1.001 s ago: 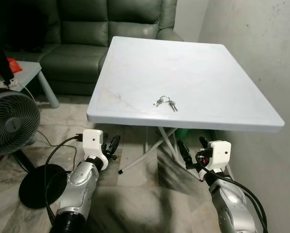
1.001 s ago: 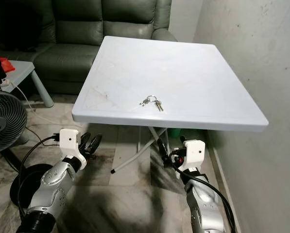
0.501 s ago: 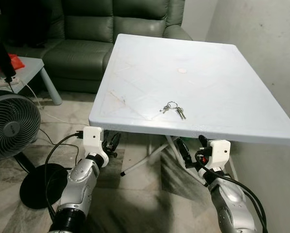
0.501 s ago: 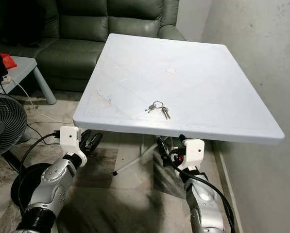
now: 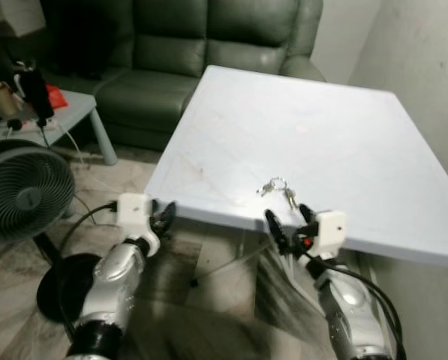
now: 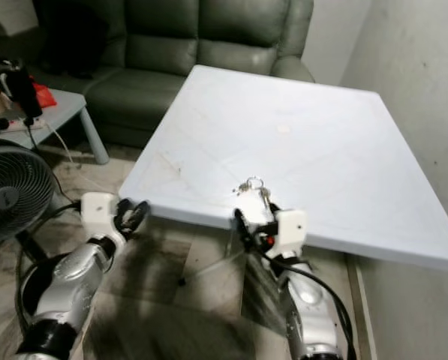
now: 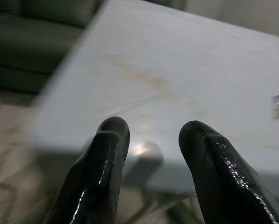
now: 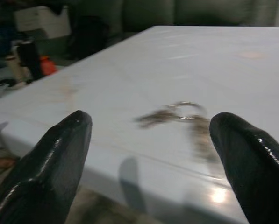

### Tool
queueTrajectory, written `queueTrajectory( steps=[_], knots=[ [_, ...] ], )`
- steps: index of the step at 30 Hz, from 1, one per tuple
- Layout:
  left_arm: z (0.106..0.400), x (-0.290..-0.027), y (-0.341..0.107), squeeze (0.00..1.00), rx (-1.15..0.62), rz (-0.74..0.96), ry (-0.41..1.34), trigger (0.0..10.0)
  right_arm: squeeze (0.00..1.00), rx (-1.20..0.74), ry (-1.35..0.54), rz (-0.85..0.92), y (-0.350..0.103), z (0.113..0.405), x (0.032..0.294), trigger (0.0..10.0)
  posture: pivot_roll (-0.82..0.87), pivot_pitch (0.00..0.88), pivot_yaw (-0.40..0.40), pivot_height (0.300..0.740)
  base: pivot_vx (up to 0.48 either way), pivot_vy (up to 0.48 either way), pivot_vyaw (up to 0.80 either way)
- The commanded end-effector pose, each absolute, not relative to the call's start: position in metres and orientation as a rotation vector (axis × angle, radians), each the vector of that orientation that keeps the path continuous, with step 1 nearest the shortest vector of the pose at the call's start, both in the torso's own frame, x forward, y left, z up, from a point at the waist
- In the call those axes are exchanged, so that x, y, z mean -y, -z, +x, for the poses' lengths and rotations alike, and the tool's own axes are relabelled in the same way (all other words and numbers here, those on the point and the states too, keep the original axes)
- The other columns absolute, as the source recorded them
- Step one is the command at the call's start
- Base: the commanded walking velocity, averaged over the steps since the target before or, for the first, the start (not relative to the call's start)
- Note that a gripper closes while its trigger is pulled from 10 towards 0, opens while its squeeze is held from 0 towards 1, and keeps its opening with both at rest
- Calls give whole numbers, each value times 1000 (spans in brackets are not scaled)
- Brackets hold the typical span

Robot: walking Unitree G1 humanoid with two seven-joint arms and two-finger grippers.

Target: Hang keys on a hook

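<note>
Right wrist view shows the right end effector (image 8: pixel 148 154) spread wide, above the desk (image 5: pixel 344 127) rim and aimed at the keys (image 5: pixel 278 189), which lie flat near the front edge; the left end effector (image 7: pixel 151 158) is also spread, low at the desk's left corner. Because the keys lie flat and the fingers come in well above edge height, they could pass over the keys or push the keys away. Compared with a second ago, the desk looms closer and both arms sit higher
</note>
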State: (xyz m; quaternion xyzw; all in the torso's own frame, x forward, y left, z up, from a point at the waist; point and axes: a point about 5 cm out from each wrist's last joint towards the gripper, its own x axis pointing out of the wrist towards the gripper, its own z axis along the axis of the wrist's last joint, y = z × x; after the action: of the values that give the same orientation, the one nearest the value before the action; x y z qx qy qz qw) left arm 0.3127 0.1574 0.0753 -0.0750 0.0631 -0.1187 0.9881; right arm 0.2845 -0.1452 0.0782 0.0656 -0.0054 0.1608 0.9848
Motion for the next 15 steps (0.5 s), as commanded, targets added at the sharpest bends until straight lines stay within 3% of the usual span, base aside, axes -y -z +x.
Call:
queueTrajectory(
  steps=[1, 11, 15],
  knots=[
    [315, -144, -79, 0, -117, -152, 278, 10000, 0, -2, -286, 125, -75, 283, 159, 10000, -36, 0, -51, 740, 304, 0, 0],
    [315, -146, -79, 0, -112, -153, 262, 10000, 0, -2, -300, 119, -75, 284, 156, 10000, -31, 0, -56, 740, 303, 0, 0],
    [316, -147, -79, 0, -109, -138, 237, 10000, 0, -8, -303, 97, -76, 286, 156, 10000, -29, 0, -57, 740, 122, 0, 0]
  ],
)
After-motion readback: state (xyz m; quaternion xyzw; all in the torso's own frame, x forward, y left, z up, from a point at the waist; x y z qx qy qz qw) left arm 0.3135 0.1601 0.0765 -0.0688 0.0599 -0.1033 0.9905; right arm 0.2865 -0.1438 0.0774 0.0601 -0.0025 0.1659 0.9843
